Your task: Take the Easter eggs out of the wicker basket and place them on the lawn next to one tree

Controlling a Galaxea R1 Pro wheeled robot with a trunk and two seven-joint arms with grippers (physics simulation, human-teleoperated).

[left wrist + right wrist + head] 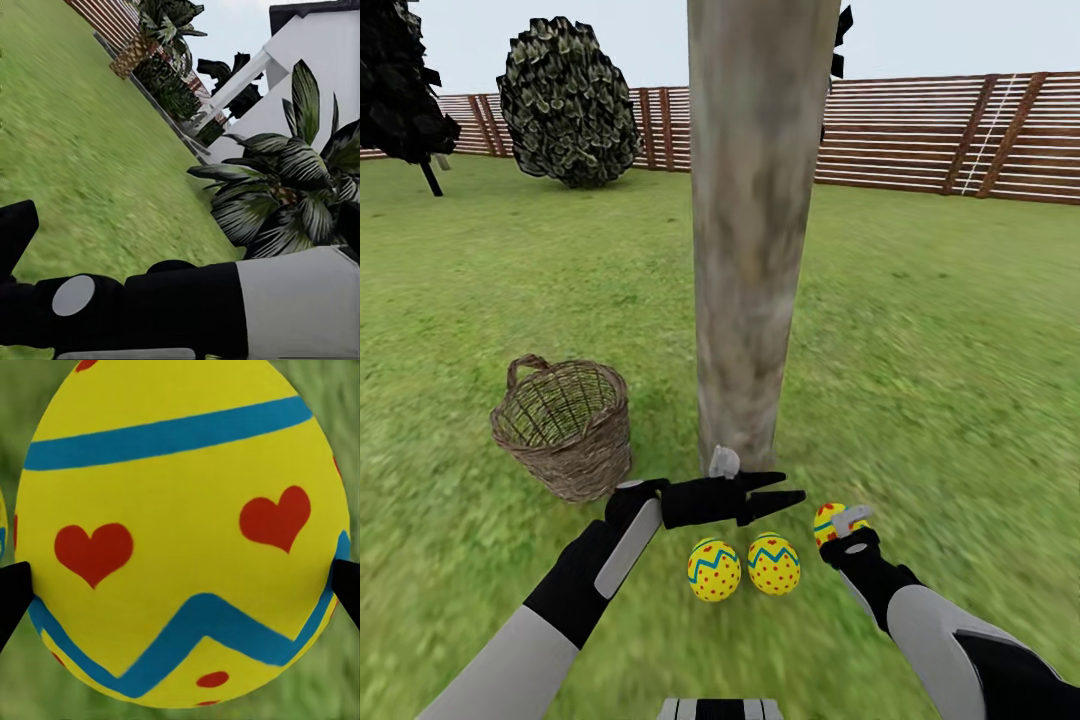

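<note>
The thick pale tree (pixel 755 230) trunk rises from the lawn (pixel 960 350) straight ahead. Two Easter eggs (pixel 714 569) (pixel 773 564) lie side by side on the grass just in front of its foot. A third Easter egg (pixel 180 532) is held up off the grass to their right, with my right gripper (pixel 847 528) shut on it and a fingertip (pixel 11 600) on either side. My left gripper (pixel 795 485) hovers open above the two lying eggs, pointing right. The wicker basket (pixel 565 425) stands left of the trunk, and its visible inside holds no egg.
A round dark-green bush (pixel 568 100) and a black-leaved tree (pixel 400 80) stand far left before the slat fence (pixel 940 130). The left wrist view looks over my right forearm (pixel 225 307) to dark-leaved plants (pixel 292 180) and a white house (pixel 315 67).
</note>
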